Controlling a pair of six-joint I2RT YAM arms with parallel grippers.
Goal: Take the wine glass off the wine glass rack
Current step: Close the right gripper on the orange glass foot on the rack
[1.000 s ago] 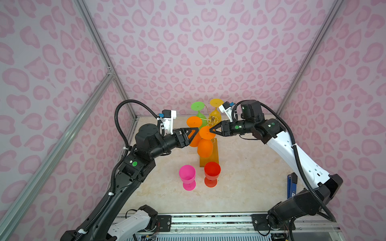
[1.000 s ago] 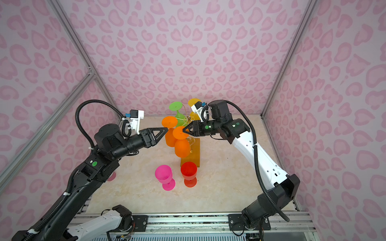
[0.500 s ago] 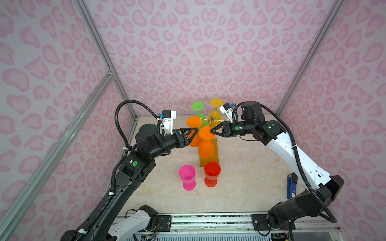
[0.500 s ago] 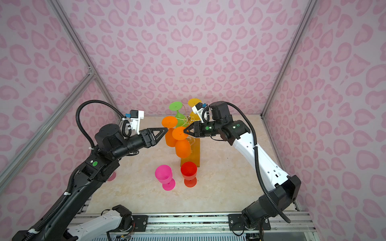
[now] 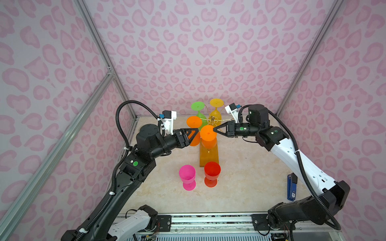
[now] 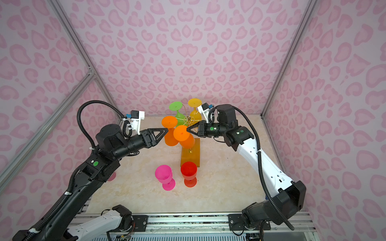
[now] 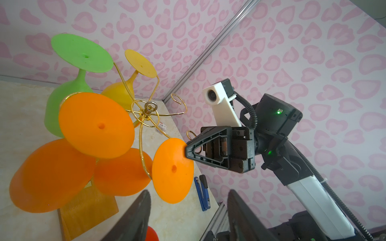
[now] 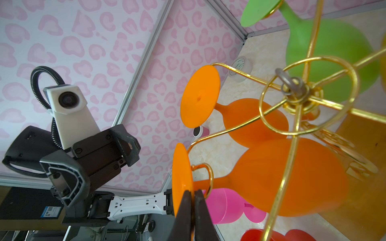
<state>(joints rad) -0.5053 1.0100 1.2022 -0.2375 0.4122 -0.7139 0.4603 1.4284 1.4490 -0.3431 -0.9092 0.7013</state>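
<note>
Right gripper (image 5: 215,130) jaws are pinching the flat foot rim of the nearer orange plastic wine glass (image 5: 208,133). It is hanging bowl-down on the thin gold wire wine glass rack (image 5: 208,156) with an amber wooden base, standing mid beige marble tabletop (image 5: 250,177). Left gripper (image 5: 196,131) jaws are standing spread and gripping nothing, just beside the second orange glass (image 5: 194,122). A green glass (image 5: 197,106) and a yellow glass (image 5: 216,102) are hanging at the back. A pink glass (image 5: 187,174) and a red glass (image 5: 212,170) are standing upright in front of the base.

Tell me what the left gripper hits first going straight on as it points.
Probably the foot of the orange wine glass that the right gripper pinches: in the left wrist view it sits straight ahead of the open left gripper, between its fingers. Depth is unclear.
</note>
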